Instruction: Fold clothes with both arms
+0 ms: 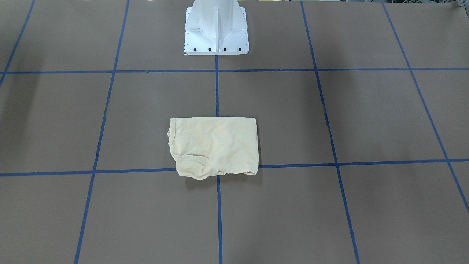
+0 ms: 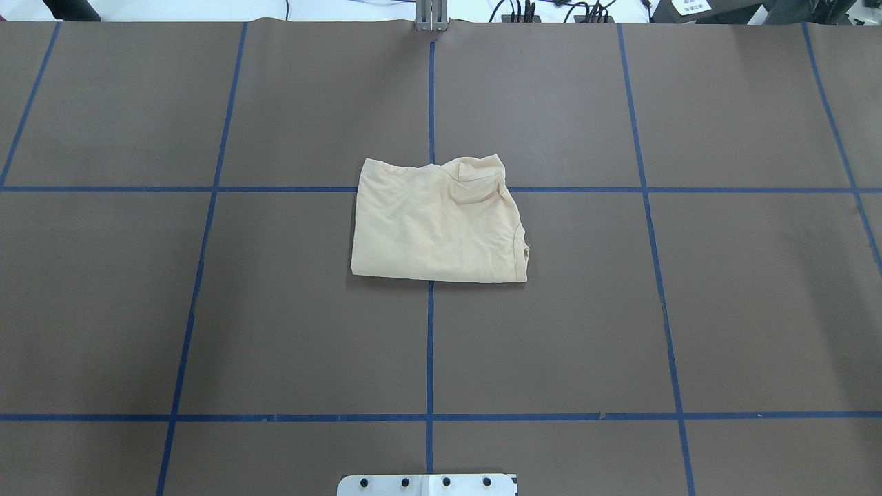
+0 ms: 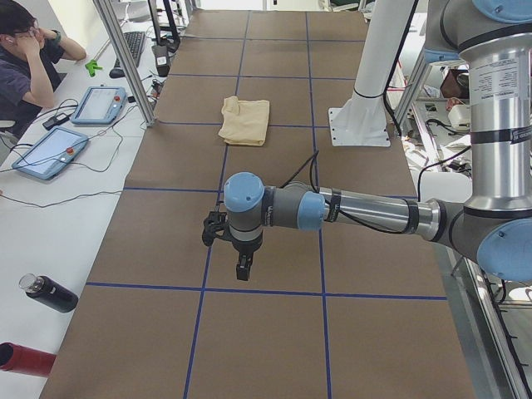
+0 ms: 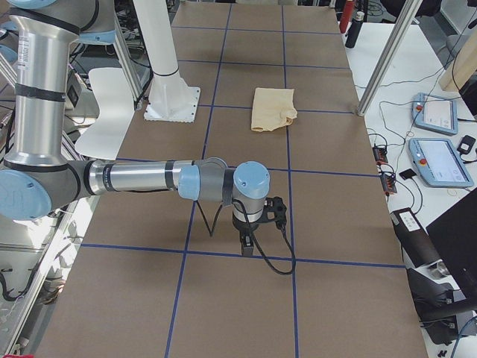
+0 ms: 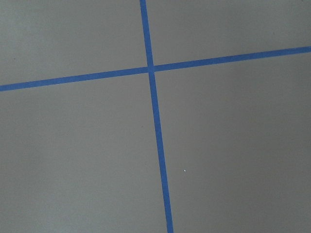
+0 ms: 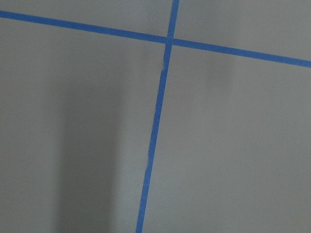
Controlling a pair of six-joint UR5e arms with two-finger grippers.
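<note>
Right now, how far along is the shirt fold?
Done: the T-shirt lies as a compact folded rectangle across the centre tape line. In hand: nothing; the left gripper and right gripper hang over the table, well away from it. Left: perhaps smoothing the rumpled far corner; otherwise it looks finished.

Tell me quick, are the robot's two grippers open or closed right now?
Left gripper: cannot tell from this side view.
Right gripper: cannot tell either.

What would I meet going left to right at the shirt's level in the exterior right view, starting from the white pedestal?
white pedestal base → folded T-shirt → metal post → teach pendant
</note>
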